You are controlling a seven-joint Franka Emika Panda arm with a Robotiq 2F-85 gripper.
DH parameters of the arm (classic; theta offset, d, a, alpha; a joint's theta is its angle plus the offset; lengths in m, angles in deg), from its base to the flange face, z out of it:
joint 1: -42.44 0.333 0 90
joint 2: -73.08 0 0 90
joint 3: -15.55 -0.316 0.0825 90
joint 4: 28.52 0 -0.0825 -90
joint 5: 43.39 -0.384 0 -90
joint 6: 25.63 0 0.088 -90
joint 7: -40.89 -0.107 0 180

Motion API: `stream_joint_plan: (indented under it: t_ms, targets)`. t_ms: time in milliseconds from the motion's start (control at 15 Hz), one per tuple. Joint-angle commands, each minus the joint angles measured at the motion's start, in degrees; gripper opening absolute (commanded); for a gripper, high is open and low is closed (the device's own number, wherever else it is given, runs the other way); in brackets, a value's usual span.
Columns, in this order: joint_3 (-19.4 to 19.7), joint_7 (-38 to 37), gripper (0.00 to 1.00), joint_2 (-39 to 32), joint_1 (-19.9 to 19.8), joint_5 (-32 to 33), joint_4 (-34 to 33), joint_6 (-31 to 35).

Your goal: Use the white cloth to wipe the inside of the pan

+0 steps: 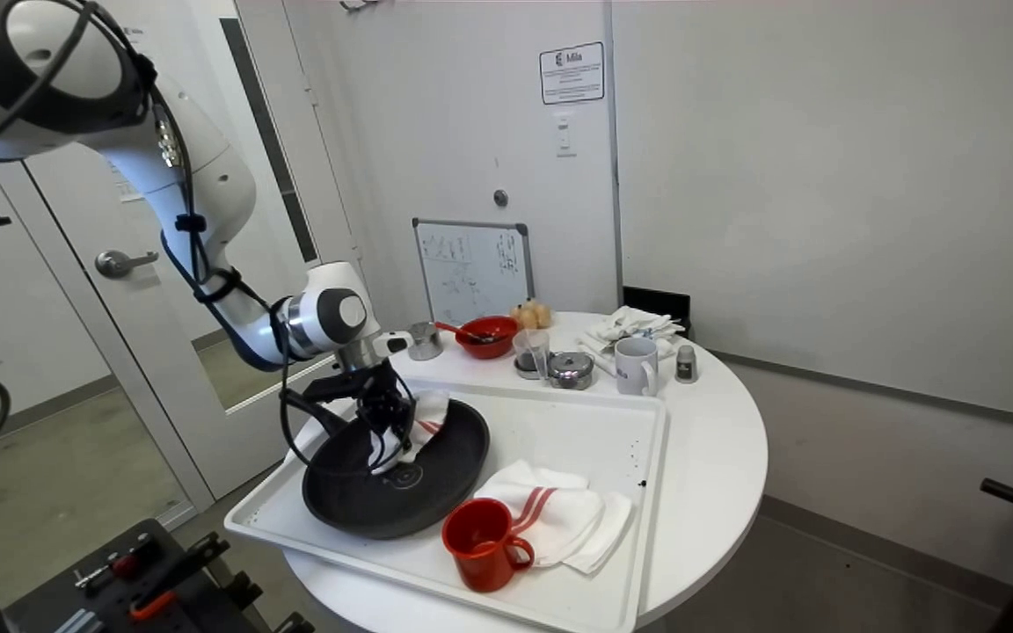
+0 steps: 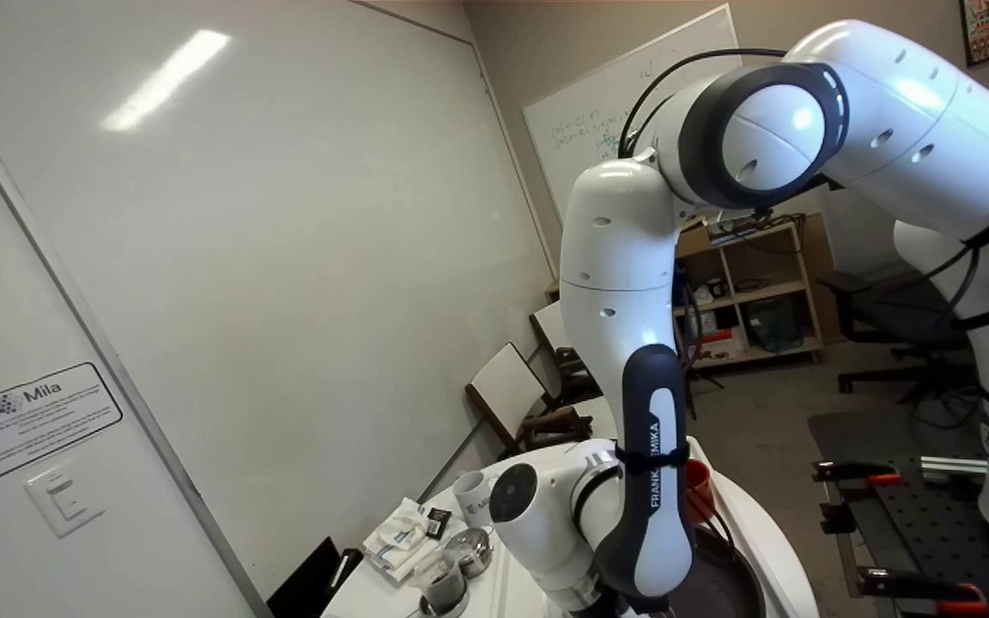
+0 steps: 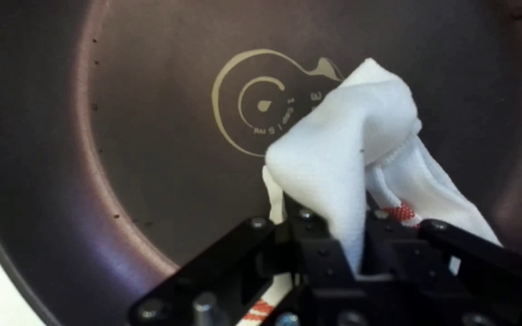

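One pan point(image 1: 388, 505), long handle point(image 1: 324, 417) pointing away from red mug point(image 1: 482, 554).

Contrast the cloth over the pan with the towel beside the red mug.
Hold: the cloth is clamped in the end effector, over the pan; the towel lies loose on the tray.
Shape: the cloth is bunched up; the towel is loosely folded and flatter.
Shared: both are white with red markings.
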Motion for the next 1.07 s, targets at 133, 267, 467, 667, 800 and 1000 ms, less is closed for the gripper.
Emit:
stream_joint_plan:
  t_ms: [133,267,467,667,800,1000]
  targets:
    - [1.4,-1.5,0.09,1.6,1.7,1.4,3.6,3.7]
    - [2.6,-2.6,0.09,3.7,2.8,1.8,6.0,4.6]
    - [5.0,-4.5,0.09,8.4,4.9,2.9,11.1,5.7]
    - [8.3,-7.7,0.09,15.8,7.3,6.0,18.1,7.2]
    - [10.1,-9.9,0.09,21.1,7.8,8.7,22.4,7.9]
    - [10.4,-11.9,0.09,28.6,5.2,12.1,27.0,7.3]
